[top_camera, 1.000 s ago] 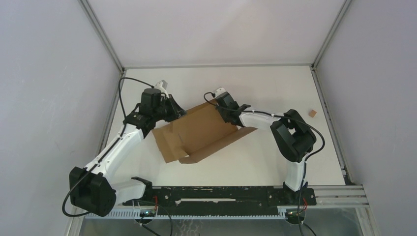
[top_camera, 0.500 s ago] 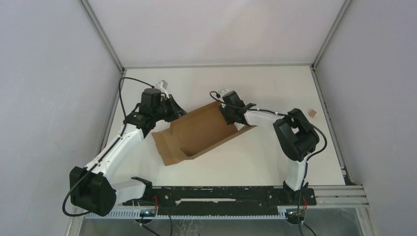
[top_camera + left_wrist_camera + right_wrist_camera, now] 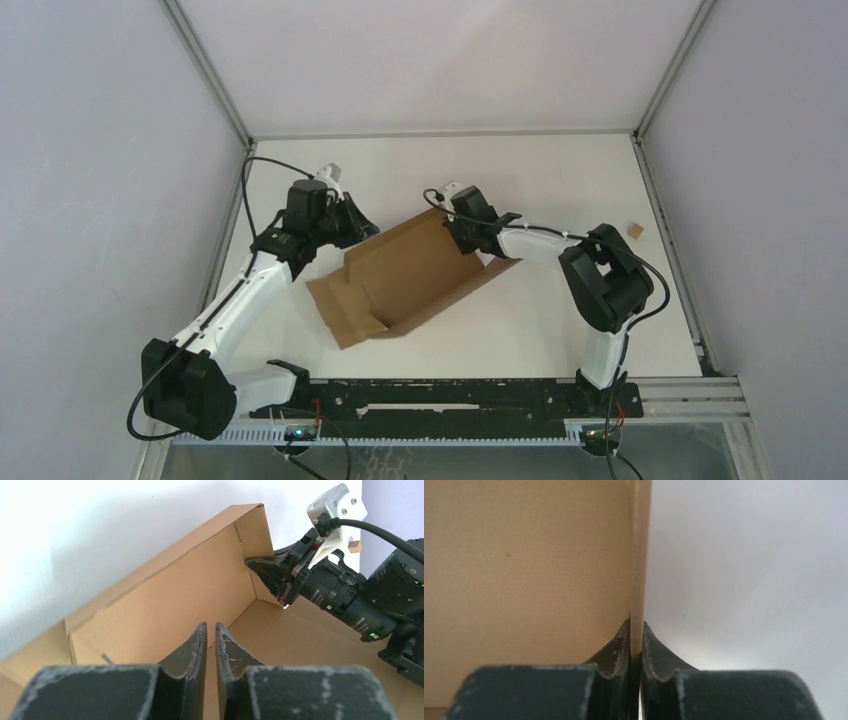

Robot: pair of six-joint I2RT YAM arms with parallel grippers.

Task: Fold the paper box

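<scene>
The paper box (image 3: 410, 275) lies slanted in the middle of the worktop (image 3: 560, 170), between the two arms. A second ago it looked much the same. Its far long wall (image 3: 165, 605) stands up tall, and the box has turned a little, so its near left corner sits closer to the near edge. It looks like a trough now, so we think the first fold is made, but the end flaps and the lid still wait.

The right pincer (image 3: 635, 627) is narrow and nips the thin edge of the wall at the box's far right corner; it has moved a bit along that edge. The left pincer (image 3: 210, 627) is narrow too, at the far left end of the box. A thin brown strip shows in its slit, but that is the box behind it, and it pinches no cardboard.

A small brown scrap (image 3: 633, 230) lies alone near the right edge.

We can read no words or labels anywhere; the box is plain brown.
</scene>
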